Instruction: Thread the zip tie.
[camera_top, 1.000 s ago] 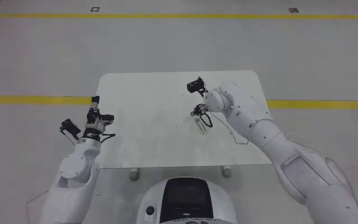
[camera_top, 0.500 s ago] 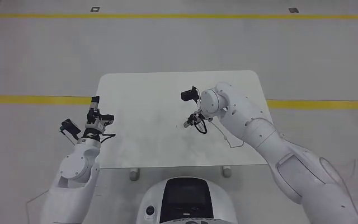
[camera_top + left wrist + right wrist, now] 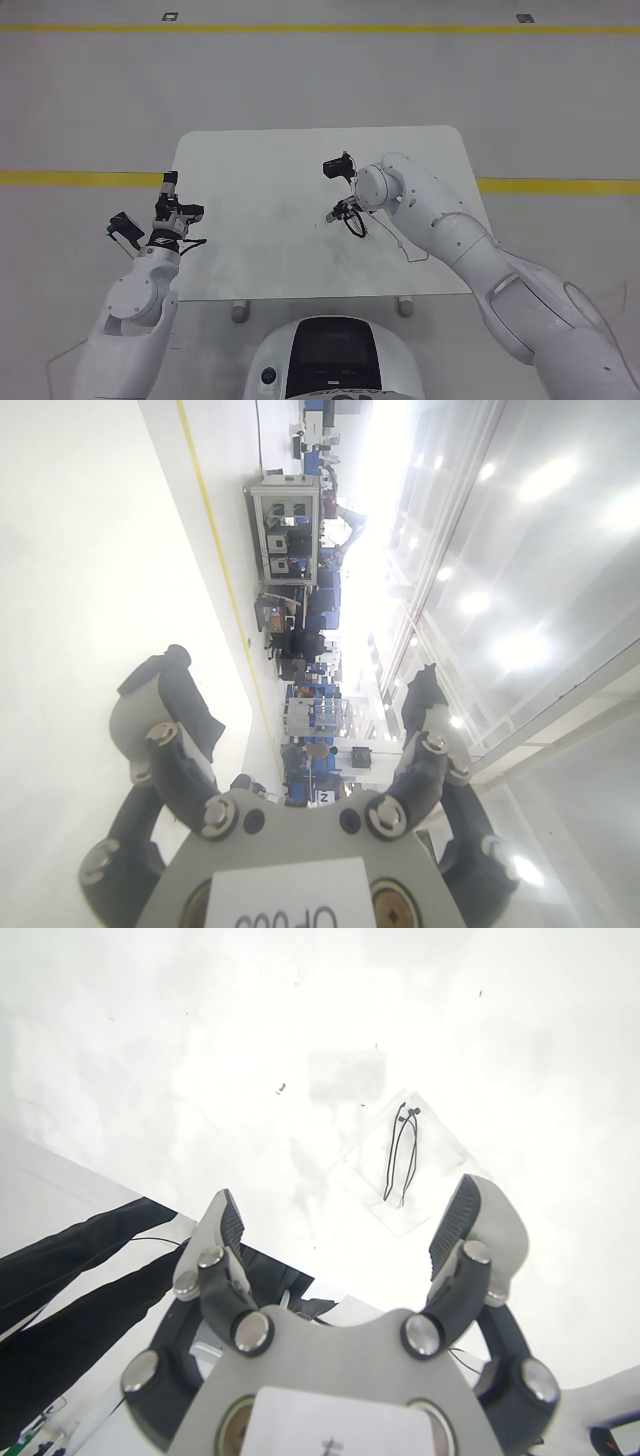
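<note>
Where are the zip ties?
In the right wrist view the black zip ties lie on a clear sheet on the white table, just ahead of the open jaws of the right gripper.

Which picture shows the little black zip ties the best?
The right wrist view: the black zip ties lie on a clear sheet beyond the open fingers. In the top view they are too tiny to make out. The left wrist view faces the room.

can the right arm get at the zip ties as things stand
Probably yes: the right pincer is open over the table, and the zip ties lie ahead of it on a clear sheet, nothing visibly between.
</note>
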Controlling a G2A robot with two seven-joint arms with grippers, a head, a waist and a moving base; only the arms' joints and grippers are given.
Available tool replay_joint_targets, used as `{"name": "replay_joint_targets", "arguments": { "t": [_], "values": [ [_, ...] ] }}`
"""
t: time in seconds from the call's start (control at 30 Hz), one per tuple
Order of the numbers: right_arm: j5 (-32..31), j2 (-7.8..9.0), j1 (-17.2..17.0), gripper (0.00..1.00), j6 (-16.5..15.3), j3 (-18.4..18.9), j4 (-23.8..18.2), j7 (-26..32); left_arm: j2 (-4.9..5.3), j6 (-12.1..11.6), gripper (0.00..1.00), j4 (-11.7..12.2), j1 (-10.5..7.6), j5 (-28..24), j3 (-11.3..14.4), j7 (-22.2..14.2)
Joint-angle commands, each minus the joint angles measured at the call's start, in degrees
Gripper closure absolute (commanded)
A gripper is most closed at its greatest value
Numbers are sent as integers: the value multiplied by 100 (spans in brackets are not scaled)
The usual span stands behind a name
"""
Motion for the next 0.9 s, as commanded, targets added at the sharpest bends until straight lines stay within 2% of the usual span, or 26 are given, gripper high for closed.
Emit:
{"name": "replay_joint_targets", "arguments": {
  "t": [0.0, 0.1, 0.43, 0.57, 0.87],
  "values": [
    [-114, 1, -39, 0, -17, -36, 12, -94, 0, 0, 0, 0, 0, 0, 0, 0],
    [-308, -40, -26, 0, -11, -129, 149, -50, 0, 0, 0, 0, 0, 0, 0, 0],
    [-350, -31, -101, 0, -32, -103, 145, -196, 0, 0, 0, 0, 0, 0, 0, 0],
    [-400, -32, -105, 0, -87, -85, 154, -5, 0, 0, 0, 0, 0, 0, 0, 0],
    [-410, -31, -115, 0, -91, -82, 147, -47, 0, 0, 0, 0, 0, 0, 0, 0]
  ]
}}
